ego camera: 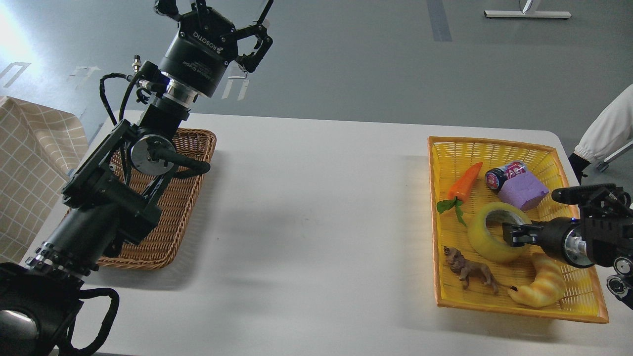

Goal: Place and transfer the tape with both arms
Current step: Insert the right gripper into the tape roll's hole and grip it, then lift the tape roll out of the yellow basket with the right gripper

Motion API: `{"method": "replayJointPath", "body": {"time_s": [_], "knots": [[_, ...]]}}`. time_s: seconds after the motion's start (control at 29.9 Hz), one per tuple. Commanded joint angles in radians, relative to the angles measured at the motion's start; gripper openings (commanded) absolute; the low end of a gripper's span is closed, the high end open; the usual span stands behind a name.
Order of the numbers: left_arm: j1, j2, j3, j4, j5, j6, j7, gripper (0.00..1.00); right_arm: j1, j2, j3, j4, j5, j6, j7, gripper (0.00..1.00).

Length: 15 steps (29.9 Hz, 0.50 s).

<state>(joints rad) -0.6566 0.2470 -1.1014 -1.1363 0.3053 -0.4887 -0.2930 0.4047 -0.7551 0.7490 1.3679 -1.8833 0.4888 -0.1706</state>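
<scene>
At three o'clock the right gripper has fingers on the tape, grip unclear; the left gripper's fingers spread at eleven.

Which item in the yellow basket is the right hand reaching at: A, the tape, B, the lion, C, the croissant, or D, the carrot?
A: the right hand sits at the tape roll's rim in the yellow basket, clear of the carrot, lion and croissant.

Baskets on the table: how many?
2. A brown wicker basket sits at the table's left, partly hidden behind the left arm; a yellow basket sits at the right, holding the tape and toys.
</scene>
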Motion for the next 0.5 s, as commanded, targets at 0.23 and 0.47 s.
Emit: {"method": "replayJointPath", "body": {"time_s": [0.23, 0.47], "knots": [[0.002, 0.0, 0.0, 0.0, 0.0, 0.0, 0.0, 0.98, 0.008, -0.001, -0.004, -0.001, 0.0, 0.0, 0.0, 0.17], [0.003, 0.0, 0.0, 0.0, 0.0, 0.0, 0.0, 0.98, 0.032, -0.009, 0.0, 0.017, 0.009, 0.0, 0.0, 0.05]]}}
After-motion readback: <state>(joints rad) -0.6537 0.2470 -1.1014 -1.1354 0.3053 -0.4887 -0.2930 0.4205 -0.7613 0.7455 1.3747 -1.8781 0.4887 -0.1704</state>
